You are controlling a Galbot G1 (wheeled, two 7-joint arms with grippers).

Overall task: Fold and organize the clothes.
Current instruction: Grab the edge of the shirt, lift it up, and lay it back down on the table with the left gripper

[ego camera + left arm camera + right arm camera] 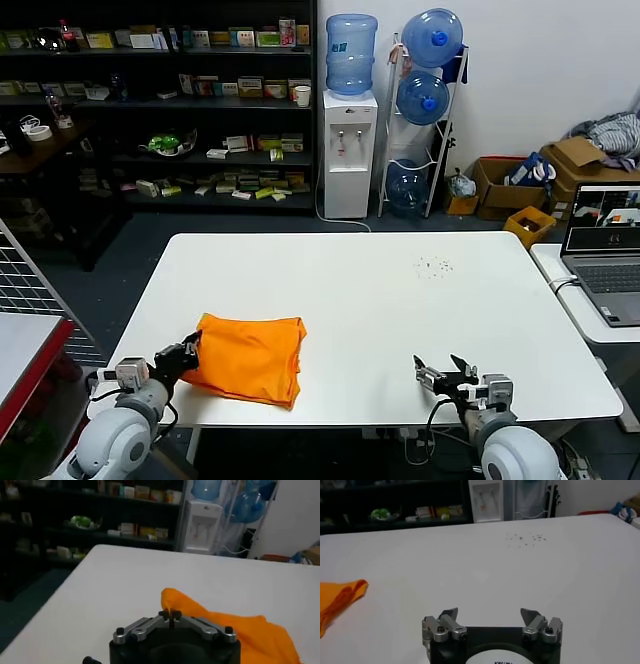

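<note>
The orange T-shirt [250, 357] lies folded into a compact pad on the white table [400, 300], near its front left. No lettering shows. My left gripper [192, 349] is at the shirt's far left corner, shut on the cloth; in the left wrist view the gripper [170, 615] pinches a raised fold of the orange shirt [235, 630]. My right gripper [440, 368] is open and empty over the table's front right; in the right wrist view its jaws [490, 615] stand wide apart, and a corner of the shirt [340, 597] shows far off.
A laptop [605, 250] sits on a side table at the right. Small dark specks [435, 266] dot the table's far right part. Shelves [160, 100], a water dispenser [349, 140] and boxes [520, 185] stand beyond the table.
</note>
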